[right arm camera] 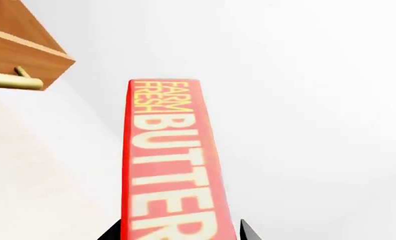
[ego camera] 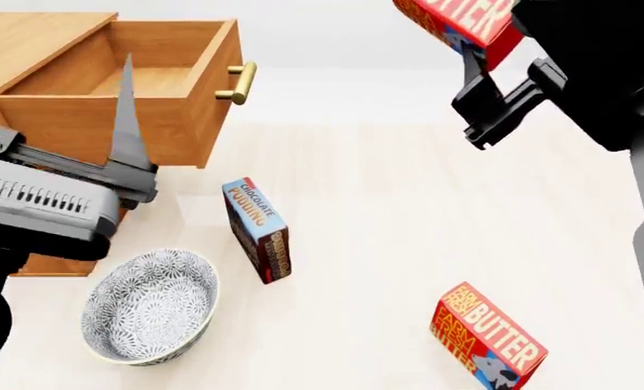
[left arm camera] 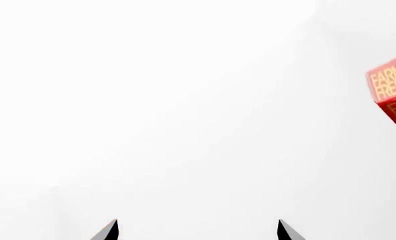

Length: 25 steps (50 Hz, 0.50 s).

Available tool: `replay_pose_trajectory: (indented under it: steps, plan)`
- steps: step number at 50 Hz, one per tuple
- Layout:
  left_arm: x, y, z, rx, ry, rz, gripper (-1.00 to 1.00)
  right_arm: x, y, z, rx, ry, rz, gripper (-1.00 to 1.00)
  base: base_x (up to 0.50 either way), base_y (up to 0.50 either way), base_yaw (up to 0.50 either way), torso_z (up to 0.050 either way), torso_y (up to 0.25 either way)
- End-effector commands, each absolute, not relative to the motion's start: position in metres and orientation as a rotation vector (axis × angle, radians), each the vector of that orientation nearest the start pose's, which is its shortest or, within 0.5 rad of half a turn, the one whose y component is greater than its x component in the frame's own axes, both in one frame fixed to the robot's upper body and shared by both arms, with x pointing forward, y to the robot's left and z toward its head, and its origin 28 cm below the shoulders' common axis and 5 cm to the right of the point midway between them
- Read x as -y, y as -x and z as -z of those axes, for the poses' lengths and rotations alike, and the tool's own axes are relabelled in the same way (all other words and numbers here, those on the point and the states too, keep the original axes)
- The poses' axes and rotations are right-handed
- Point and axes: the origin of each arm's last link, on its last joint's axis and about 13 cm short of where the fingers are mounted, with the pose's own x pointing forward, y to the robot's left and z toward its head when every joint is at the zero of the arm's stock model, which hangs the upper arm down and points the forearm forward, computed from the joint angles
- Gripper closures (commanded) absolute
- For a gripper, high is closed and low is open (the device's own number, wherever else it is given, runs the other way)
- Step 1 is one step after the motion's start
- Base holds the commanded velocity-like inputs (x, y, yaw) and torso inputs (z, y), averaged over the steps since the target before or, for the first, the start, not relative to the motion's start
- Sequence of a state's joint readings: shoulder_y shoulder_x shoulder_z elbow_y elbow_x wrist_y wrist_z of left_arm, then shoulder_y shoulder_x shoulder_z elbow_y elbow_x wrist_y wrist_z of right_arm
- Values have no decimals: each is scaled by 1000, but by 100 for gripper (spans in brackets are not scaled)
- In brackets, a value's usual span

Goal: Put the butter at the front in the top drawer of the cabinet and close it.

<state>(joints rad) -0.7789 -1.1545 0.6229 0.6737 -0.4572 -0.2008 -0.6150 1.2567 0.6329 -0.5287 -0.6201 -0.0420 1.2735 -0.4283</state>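
Observation:
My right gripper (ego camera: 472, 45) is shut on a red butter carton (ego camera: 460, 18) and holds it in the air at the head view's top right. In the right wrist view this butter (right arm camera: 168, 160) runs out lengthwise from between the fingers of the right gripper (right arm camera: 178, 232). The orange-brown cabinet (ego camera: 29, 41) stands at the far left with its top drawer (ego camera: 154, 77) pulled open, its brass handle (ego camera: 238, 81) facing right. An identical butter carton (ego camera: 485, 337) lies on the surface at the near right. My left gripper (left arm camera: 198, 230) is open, holds nothing, and hovers in front of the cabinet.
A blue-and-brown chocolate pudding carton (ego camera: 257, 230) stands on its edge in the middle. A patterned bowl (ego camera: 149, 305) sits near left, below the open drawer. My left arm (ego camera: 40, 199) crosses in front of the cabinet's lower part. The drawer corner and handle (right arm camera: 11, 80) show in the right wrist view.

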Motion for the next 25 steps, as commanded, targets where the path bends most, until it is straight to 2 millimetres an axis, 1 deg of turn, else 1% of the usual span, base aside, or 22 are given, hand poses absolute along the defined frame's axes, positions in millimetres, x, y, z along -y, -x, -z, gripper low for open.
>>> replay_pose_trajectory:
  steps: [1, 3, 6, 12, 19, 25]
  plan:
    - [-285, -257, -338, 762, -933, 11, -100, 164, -246, -382, 351, 1065, -5, 100, 0, 0, 0, 0, 0]
    - [-284, -259, -351, 779, -991, 7, -100, 165, -246, -384, 363, 1098, 6, 100, 0, 0, 0, 0, 0]
    - [-280, -262, -364, 773, -1088, 18, -100, 166, -247, -385, 367, 1134, 10, 100, 0, 0, 0, 0, 0]
    - [-271, -266, -380, 748, -1207, 60, -100, 167, -247, -386, 382, 1195, 39, 100, 0, 0, 0, 0, 2]
    - [-268, -276, -387, 737, -1366, 116, -100, 168, -244, -386, 402, 1264, 70, 100, 0, 0, 0, 0, 1]
    - [-269, -288, -386, 744, -1409, 143, -100, 168, -241, -383, 430, 1334, 99, 100, 0, 0, 0, 0, 2]
